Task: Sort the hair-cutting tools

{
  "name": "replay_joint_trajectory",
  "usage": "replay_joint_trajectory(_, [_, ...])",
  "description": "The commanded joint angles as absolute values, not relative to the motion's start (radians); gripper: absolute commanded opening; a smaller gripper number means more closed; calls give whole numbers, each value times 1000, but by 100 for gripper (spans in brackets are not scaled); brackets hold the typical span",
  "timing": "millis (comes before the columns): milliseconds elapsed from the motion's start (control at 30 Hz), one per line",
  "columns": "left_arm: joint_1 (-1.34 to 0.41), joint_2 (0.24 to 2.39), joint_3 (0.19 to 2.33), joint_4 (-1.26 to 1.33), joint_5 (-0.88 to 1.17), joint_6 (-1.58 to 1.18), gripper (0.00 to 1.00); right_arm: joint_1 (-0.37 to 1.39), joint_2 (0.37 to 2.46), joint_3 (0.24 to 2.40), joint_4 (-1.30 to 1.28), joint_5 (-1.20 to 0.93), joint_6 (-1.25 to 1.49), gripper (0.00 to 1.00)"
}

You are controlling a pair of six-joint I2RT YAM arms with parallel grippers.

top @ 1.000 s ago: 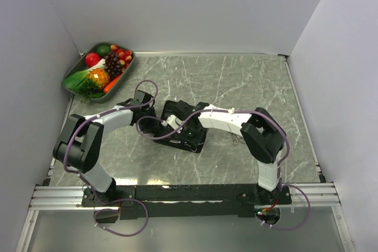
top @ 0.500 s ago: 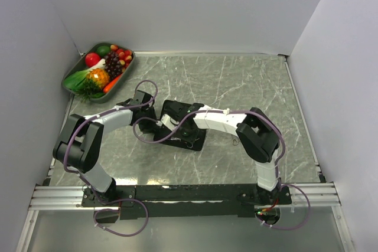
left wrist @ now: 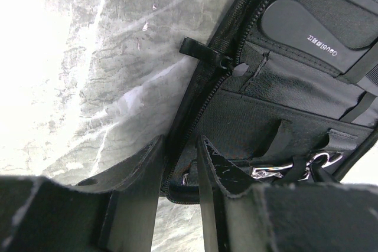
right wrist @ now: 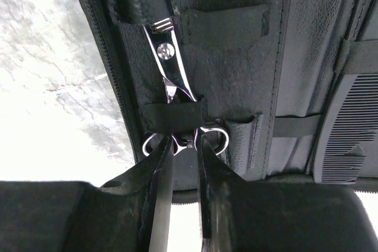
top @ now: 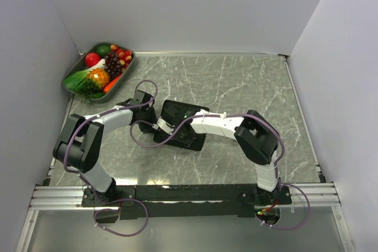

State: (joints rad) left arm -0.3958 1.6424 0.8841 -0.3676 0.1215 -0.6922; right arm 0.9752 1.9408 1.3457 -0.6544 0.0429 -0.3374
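The step in hand looks like seating a tool in the opened black rectangular fabric pouch (top: 177, 112), which lies flat on the grey marbled surface (left wrist: 88, 57). The left gripper (left wrist: 177, 151) is partly open astride the pouch's zippered edge, apparently pinning it down. The right gripper (right wrist: 184, 146) is narrowed to a slim gap, pinching the small silver metal scissors (right wrist: 170, 66) where their ring handles meet. The handle shanks lie under a black elastic strap (right wrist: 171, 116), blade tips in a pocket. A black plastic comb (right wrist: 345, 128) sits strapped further along. Next, the right gripper probably needs to open and lift straight away without dragging the scissors out.
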Motion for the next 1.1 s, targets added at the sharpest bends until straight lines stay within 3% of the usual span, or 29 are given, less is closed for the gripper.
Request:
replay_joint_trajectory(0, [-414,1741,836,-399,103,-667,36,1028,1988,1408,-410,-29,-296,8])
replay_joint_trajectory(267, [-414,1736,834,-400,100,-670,36,1034,1991,1448,-477,-25,-245,12])
replay_joint_trajectory(333, [-414,1733,833,-397,100,-672,36,1031,1961,1439,-502,-2,-227,20])
replay_joint_trajectory(433, [-414,1730,834,-396,101,-672,36,1025,1885,1376,-505,72,-195,41])
replay_joint_trajectory(567, [-414,1729,842,-396,101,-669,36,1022,1771,1342,-538,173,-164,48])
replay_joint_trajectory(767, [-414,1703,877,-428,95,-660,37,1022,1623,1296,-635,334,-97,53])
replay_joint_trajectory(1067, [-414,1585,1078,-616,3,-585,46,1023,1422,1100,-701,226,162,52])
